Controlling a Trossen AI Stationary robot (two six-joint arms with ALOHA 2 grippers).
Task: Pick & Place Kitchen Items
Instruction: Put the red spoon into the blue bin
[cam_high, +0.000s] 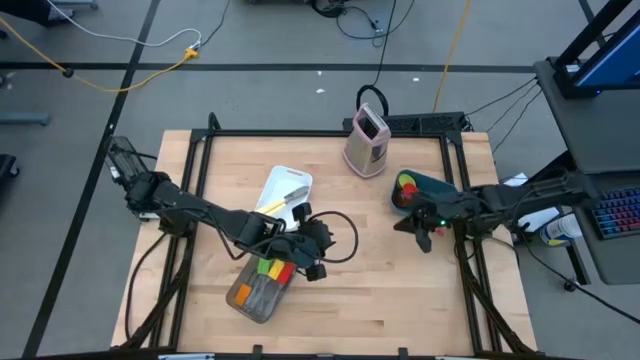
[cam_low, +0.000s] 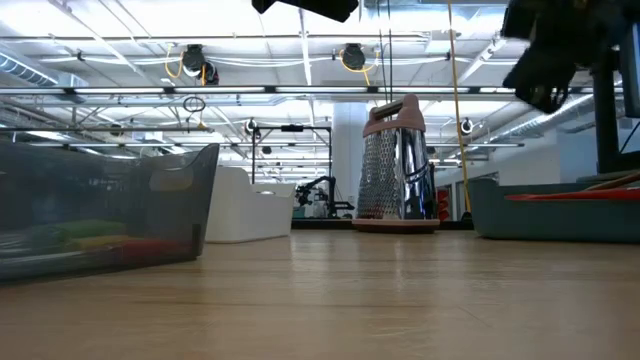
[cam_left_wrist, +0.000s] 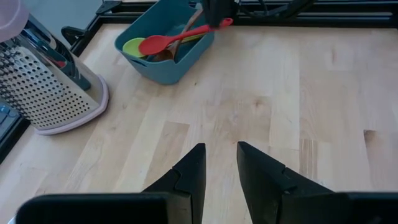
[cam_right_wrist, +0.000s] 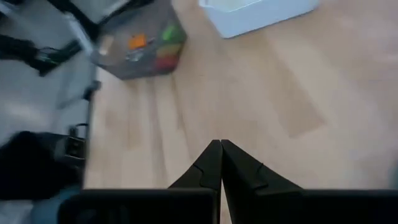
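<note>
1. High view: the left gripper (cam_high: 312, 262) hangs over the middle of the table, right at the far, right-hand end of the grey bin (cam_high: 262, 290) that holds green, yellow and red utensils (cam_high: 274, 269). Just behind it sits the white tray (cam_high: 284, 187) with a yellow-handled knife (cam_high: 282, 201) lying slantwise along the tray's length. The right gripper (cam_high: 424, 238) is moving just in front of the teal bin (cam_high: 422, 188), so the right arm is clearly the nearer one to that bin's load, and the left arm the nearer to the knife and the grey bin.

2. Low view: the grater (cam_low: 398, 165) stands upright at the table's far edge. The grey bin's wall is on the left, with coloured utensils behind it. The grippers are mostly cut off at the top, so no help there.

3. Left wrist view: its fingers (cam_left_wrist: 188, 177) stand partly apart with bare table between them, holding nothing. Straight ahead, well off, the teal bin carries a red spoon (cam_left_wrist: 180, 38) lying crosswise over its rim, plus a green spatula (cam_left_wrist: 133, 46).

4. Right wrist view: the fingers (cam_right_wrist: 210, 165) are pressed together, empty. They point across the table toward the grey bin and the tray's corner, both well apart from them.
</note>
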